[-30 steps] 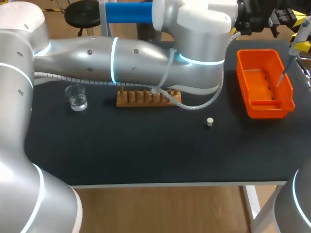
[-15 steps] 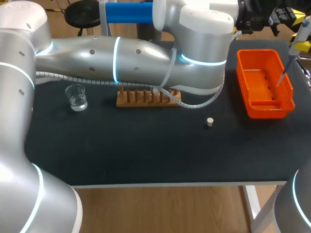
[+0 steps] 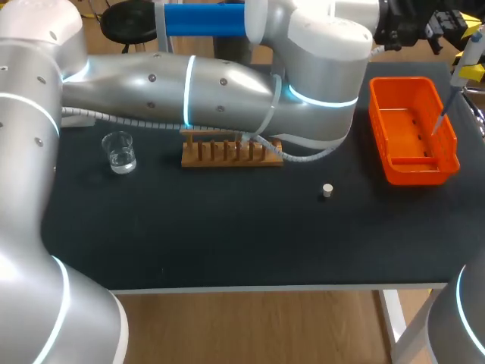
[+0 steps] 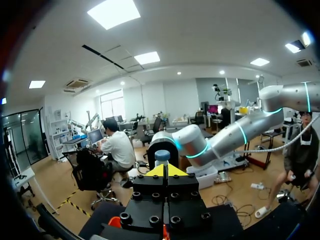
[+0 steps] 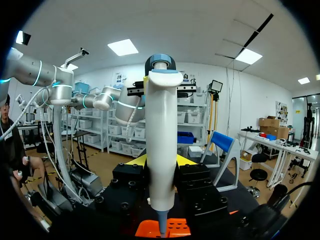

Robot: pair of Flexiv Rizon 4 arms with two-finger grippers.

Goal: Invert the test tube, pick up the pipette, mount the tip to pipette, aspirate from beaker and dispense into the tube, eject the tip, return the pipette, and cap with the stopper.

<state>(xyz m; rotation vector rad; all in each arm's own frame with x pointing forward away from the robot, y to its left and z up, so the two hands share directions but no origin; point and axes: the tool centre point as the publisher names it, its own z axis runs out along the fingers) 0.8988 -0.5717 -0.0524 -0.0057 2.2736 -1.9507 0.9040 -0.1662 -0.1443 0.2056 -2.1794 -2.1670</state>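
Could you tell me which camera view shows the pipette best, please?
The right wrist view: the pipette fills it, upright between the right gripper's fingers. The head view catches only part at the edge, above the orange bin. The left wrist view shows perhaps its cap.

Orange bin (image 3: 413, 165), brown rack (image 3: 231, 154), white stopper (image 3: 327, 190), black table (image 3: 227, 227), white pipette (image 5: 161, 150) w/ blue top.

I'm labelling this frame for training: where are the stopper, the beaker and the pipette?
stopper (image 3: 327, 190), head view, on its pale top.
beaker (image 3: 120, 153), head view, on its clear glass wall.
pipette (image 5: 161, 150), right wrist view, on the middle of its white body.
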